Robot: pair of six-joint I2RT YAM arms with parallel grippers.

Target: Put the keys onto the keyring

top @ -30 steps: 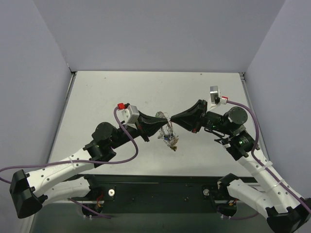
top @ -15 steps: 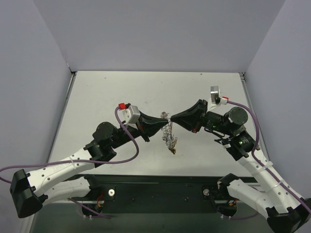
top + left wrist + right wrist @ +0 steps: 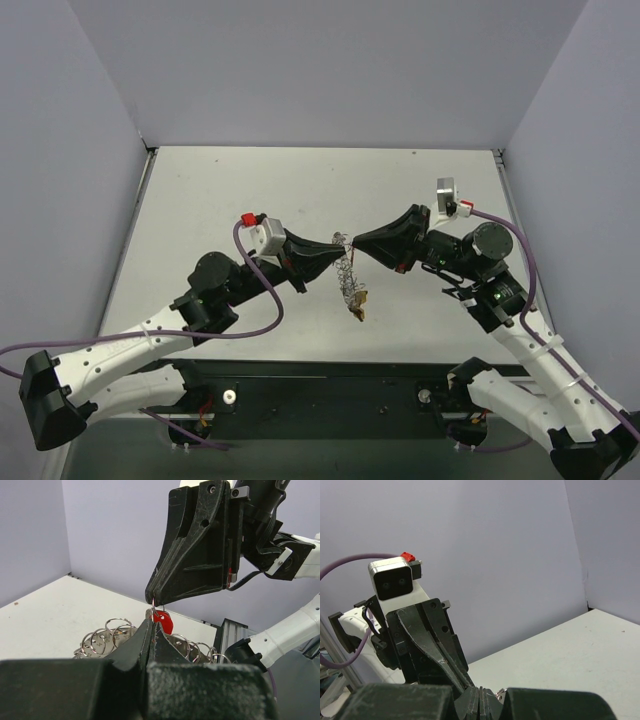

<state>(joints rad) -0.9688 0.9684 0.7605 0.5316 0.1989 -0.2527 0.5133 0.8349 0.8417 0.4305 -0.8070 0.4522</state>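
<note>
My two grippers meet tip to tip above the middle of the table. The left gripper (image 3: 335, 247) is shut on the silvery keyring (image 3: 348, 275), which hangs below the tips with its gold-yellow tag (image 3: 358, 305) lowest. In the left wrist view my left gripper (image 3: 151, 623) pinches a bit of metal, and the keyring's coiled loops (image 3: 107, 635) spread behind it. The right gripper (image 3: 353, 241) is shut on the thin wire loop of a red key (image 3: 164, 621), which hangs just past the left tips. The right gripper (image 3: 482, 698) also shows shut in its own view. The other keys cannot be told apart.
The grey table (image 3: 300, 190) is walled at the left, back and right. The left arm's wrist camera block (image 3: 395, 582) faces the right wrist. A black rail (image 3: 330, 385) with the arm bases runs along the near edge.
My left gripper has stayed in place at the right gripper's tip. The keyring has drawn out from a bunch into a narrow hanging shape, and its tag has sunk a little.
</note>
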